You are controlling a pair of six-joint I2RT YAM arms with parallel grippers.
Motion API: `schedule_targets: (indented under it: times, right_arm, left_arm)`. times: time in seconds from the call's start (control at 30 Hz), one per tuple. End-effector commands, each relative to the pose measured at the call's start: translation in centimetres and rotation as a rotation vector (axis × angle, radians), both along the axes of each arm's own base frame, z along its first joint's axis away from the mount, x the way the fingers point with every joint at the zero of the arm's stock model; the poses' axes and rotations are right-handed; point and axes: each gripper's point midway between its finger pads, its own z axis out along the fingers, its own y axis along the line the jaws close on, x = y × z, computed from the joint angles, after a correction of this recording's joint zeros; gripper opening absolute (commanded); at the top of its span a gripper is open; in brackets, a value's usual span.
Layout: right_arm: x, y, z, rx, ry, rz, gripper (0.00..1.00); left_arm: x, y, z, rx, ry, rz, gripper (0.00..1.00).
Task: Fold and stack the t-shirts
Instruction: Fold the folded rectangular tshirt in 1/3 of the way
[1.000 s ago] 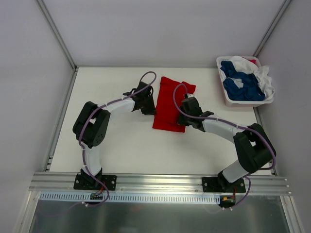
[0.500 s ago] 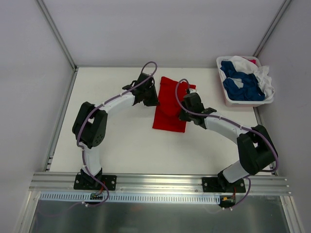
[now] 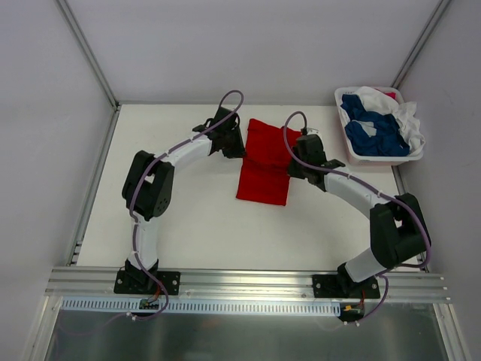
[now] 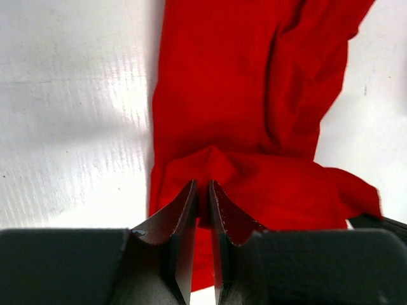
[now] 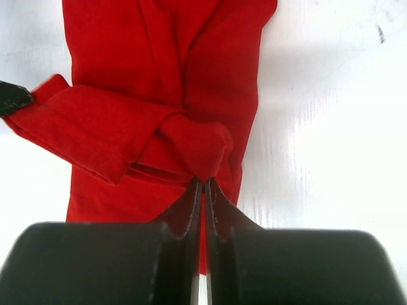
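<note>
Wrist views: left and right jaws pinch the bright red cloth t-shirt (image 4: 254,95); uneven pulling could slip either thin pinch.

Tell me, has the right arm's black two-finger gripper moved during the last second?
Yes. In the top view the right gripper, shut on the red cloth t-shirt, went farther back and rightward, nearer the fixed white plastic basket.

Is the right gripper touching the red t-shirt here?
Touching. The right wrist view shows the right gripper shut on a bunched fold of the red t-shirt.
</note>
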Motion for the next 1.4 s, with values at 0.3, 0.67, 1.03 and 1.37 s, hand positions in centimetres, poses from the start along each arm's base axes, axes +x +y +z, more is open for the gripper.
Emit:
schedule_targets:
  times: [0.3,0.67,1.03,1.37]
  right_arm:
    - [4.3,-0.6,1.4,-0.037,-0.053,-0.019,0.00]
    - [6.2,0.2,-0.4,-0.036,-0.022,-0.009,0.00]
    - [10.8,0.8,-0.5,-0.016,-0.031,-0.028,0.00]
    - [12.3,0.0,-2.4,-0.033,0.022,-0.049,0.35]
  left_arm:
    - [2.9,0.2,-0.2,-0.017,-0.012,-0.007,0.14]
    - [5.4,0.0,-1.2,-0.042,-0.004,-0.001,0.15]
    - [6.1,0.9,-2.0,-0.040,0.009,0.012,0.15]
    - [4.9,1.4,-2.9,-0.022,0.034,0.008,0.23]
